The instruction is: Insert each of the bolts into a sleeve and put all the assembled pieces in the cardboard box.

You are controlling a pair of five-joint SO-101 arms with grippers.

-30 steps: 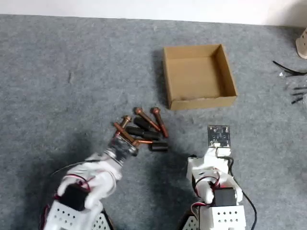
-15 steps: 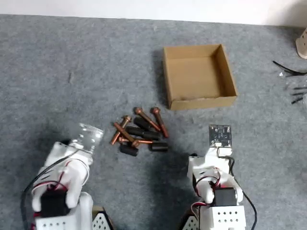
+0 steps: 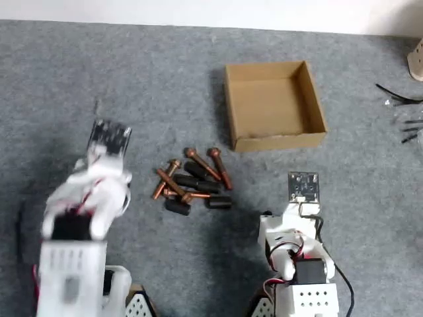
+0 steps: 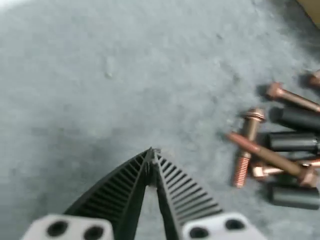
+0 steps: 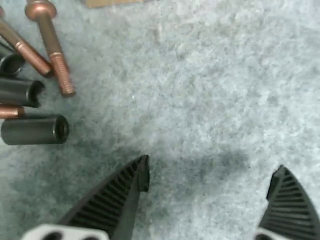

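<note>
Several copper bolts (image 3: 201, 163) and black sleeves (image 3: 195, 182) lie mixed in a pile on the grey carpet, in front of the open cardboard box (image 3: 277, 140), which holds nothing. The left arm (image 3: 92, 191) stands left of the pile. Its gripper (image 4: 151, 153) is shut on nothing above bare carpet, with bolts (image 4: 246, 156) and sleeves (image 4: 295, 142) off to one side. The right arm (image 3: 297, 231) is right of the pile. Its gripper (image 5: 210, 175) is open over bare carpet, a short way from a sleeve (image 5: 33, 130) and a bolt (image 5: 51, 42).
Black cables (image 3: 403, 112) lie on the carpet at the far right edge, beside a pale object (image 3: 416, 59). Open carpet stretches to the left of the pile and between the pile and the right arm.
The left arm has pulled back from the pile and swung to the left and farther up the table, leaving a sleeve lying at the pile's near edge. The right arm has not moved.
</note>
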